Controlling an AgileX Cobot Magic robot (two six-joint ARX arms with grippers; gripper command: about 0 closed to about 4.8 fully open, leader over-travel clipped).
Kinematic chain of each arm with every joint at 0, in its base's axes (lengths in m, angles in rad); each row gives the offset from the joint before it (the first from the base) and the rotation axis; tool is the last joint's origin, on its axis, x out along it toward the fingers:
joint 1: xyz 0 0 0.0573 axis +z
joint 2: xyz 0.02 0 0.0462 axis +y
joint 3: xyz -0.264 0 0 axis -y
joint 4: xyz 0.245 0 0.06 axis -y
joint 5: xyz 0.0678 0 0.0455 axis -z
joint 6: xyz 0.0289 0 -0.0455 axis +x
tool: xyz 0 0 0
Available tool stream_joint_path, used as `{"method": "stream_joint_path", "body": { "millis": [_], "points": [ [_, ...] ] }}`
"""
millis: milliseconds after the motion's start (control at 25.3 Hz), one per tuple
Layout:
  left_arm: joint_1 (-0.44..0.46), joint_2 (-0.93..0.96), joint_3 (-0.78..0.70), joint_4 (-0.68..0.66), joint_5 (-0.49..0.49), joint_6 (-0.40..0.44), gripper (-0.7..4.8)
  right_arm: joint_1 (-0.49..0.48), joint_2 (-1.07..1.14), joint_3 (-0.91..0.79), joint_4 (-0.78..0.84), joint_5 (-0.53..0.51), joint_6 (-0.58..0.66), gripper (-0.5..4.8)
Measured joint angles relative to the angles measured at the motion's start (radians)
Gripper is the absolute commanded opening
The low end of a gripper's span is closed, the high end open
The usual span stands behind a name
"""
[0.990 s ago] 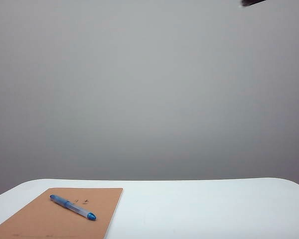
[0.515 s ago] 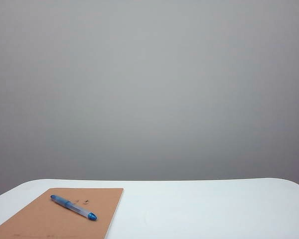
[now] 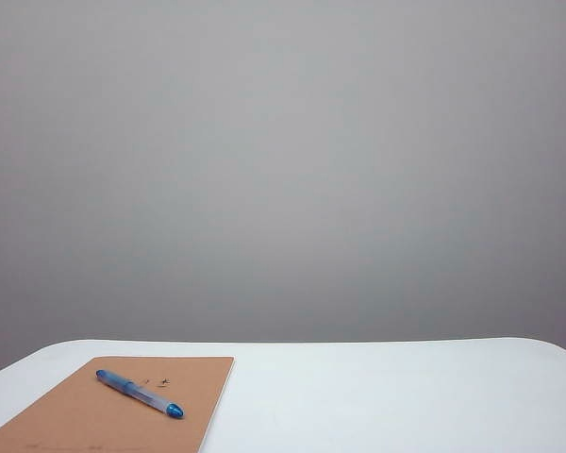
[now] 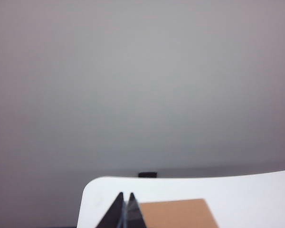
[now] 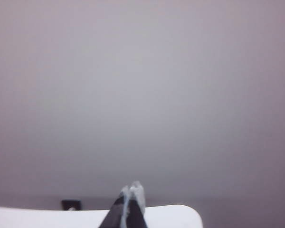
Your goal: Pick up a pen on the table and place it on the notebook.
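Pen (image 3: 140,394) lies diagonally on notebook (image 3: 113,408), at the left of the white counter (image 3: 387,396). Left gripper (image 4: 125,196): fingers pressed together, empty, raised near the notebook. Right gripper (image 5: 132,187): fingers together, empty, above counter edge.

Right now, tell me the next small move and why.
Probably just to finish drawing both arms back to rest. The pen lies diagonally on the notebook, wholly on its cover, on the table. The left gripper and the right gripper are both shut, empty and pulled back from the work, so the placing looks done.
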Motion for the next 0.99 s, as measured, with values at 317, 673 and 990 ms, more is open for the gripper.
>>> {"method": "stream_joint_path", "body": {
  "millis": [317, 673, 990],
  "points": [
    [0.007, 0.001, -0.148, 0.105, -0.003, -0.018, -0.06, 0.000, -0.063, -0.156, 0.016, 0.073, 0.050, -0.04],
    [0.007, 0.001, -0.158, 0.142, -0.005, -0.026, -0.06, 0.000, -0.063, -0.169, -0.032, 0.092, 0.040, -0.04],
    [0.007, 0.001, -0.270, 0.193, -0.007, -0.048, -0.06, 0.000, -0.063, -0.169, -0.116, 0.084, 0.035, -0.04]
  ]
}}
